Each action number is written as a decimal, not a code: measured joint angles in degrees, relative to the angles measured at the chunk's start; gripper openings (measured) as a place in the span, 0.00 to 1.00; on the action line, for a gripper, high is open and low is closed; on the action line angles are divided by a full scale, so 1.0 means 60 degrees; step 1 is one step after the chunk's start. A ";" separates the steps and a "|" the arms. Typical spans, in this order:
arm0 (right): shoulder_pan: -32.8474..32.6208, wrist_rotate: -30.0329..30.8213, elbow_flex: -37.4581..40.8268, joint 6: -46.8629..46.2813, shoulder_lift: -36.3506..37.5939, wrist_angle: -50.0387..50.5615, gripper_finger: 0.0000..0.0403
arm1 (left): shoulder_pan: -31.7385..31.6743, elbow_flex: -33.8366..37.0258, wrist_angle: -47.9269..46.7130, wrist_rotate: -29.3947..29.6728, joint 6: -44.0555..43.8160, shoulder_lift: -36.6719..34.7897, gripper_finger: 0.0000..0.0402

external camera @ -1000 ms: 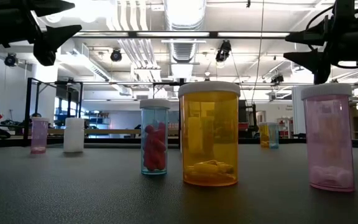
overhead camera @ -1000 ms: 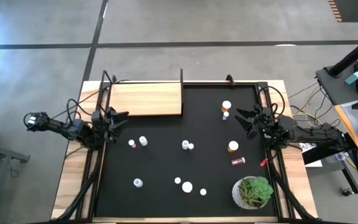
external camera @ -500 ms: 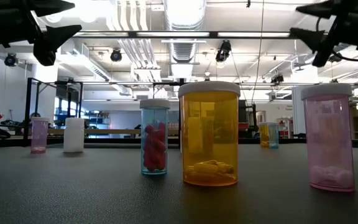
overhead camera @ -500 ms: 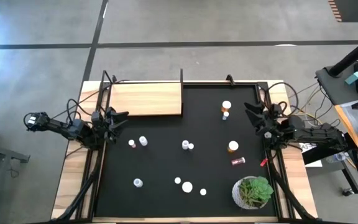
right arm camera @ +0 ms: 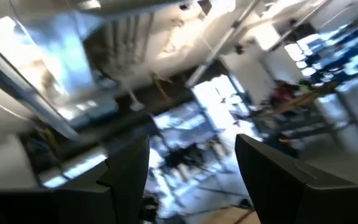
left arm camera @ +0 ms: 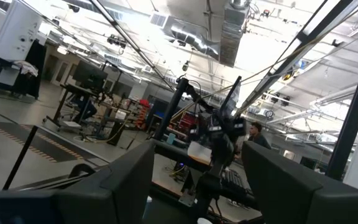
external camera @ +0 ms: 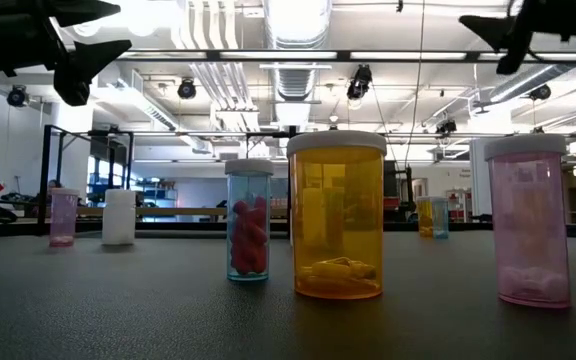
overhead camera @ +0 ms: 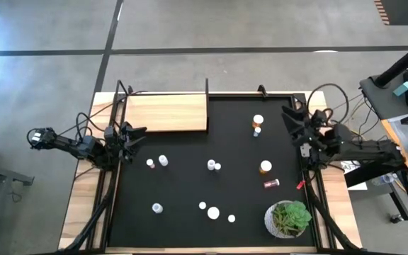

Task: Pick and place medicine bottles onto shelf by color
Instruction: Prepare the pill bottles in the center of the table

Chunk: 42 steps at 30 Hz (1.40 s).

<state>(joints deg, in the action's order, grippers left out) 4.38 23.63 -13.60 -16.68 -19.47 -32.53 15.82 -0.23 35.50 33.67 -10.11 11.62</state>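
Observation:
Small medicine bottles stand scattered on the black mat. White-capped ones are near the middle and front, and orange ones stand at the right. A dark red one lies on its side. In the low view an orange bottle stands nearest. The light-wood shelf lies at the far left of the mat. My left gripper hovers open at the mat's left edge. My right gripper is open above the right edge, high up, with nothing between its fingers.
A green plant in a white pot stands at the mat's near right corner. Black metal frame rails run along both sides of the mat. Cables hang by the right arm's base.
My right gripper has risen from just above the mat's right edge and tipped its fingers upward, shifting a little toward the far edge. It has stayed open. The bottles have kept their places.

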 joint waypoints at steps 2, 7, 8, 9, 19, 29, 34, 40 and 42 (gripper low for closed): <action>0.0004 0.0606 -0.0861 0.0300 -0.0541 0.0970 0.57 | -0.0001 0.0000 0.0002 0.0003 0.0004 0.0000 0.57; 0.0008 0.2378 -0.3136 -0.0977 -0.1833 0.4434 0.57 | -0.0002 0.0000 -0.0001 0.0001 0.0000 0.0000 0.57; 0.0012 0.2669 -0.3540 -0.1504 -0.2116 0.5248 0.57 | -0.0001 0.0000 -0.0002 0.0002 0.0001 0.0000 0.57; 0.0032 0.2942 -0.3930 -0.2167 -0.2444 0.5973 0.57 | -0.0002 0.0000 0.0002 0.0002 0.0004 0.0000 0.57; 0.1732 0.2505 -0.7294 -0.8847 -0.5548 1.2894 0.57 | 0.0000 0.0000 0.0002 0.0002 0.0001 0.0000 0.57; 0.4331 -0.1194 -1.0100 -0.9733 -0.8012 1.6811 0.57 | 0.0001 0.0001 -0.0002 0.0004 0.0001 0.0000 0.57; 0.4777 -0.2169 -1.0752 -1.0038 -0.9041 1.7720 0.57 | -0.0002 0.0000 0.0002 0.0004 0.0002 0.0000 0.57; 0.4779 -0.2992 -1.0799 -1.0040 -1.0094 1.7279 0.57 | 0.0002 0.0000 -0.0001 0.0001 0.0000 0.0000 0.57; 0.4779 -0.3014 -1.0810 -1.0033 -1.0430 1.7267 0.57 | 0.0002 0.0000 -0.0002 0.0000 0.0003 0.0000 0.57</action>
<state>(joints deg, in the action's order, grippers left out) 33.06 5.54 -78.46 -76.88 -82.05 71.07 15.83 -0.23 35.48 33.67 -10.09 11.62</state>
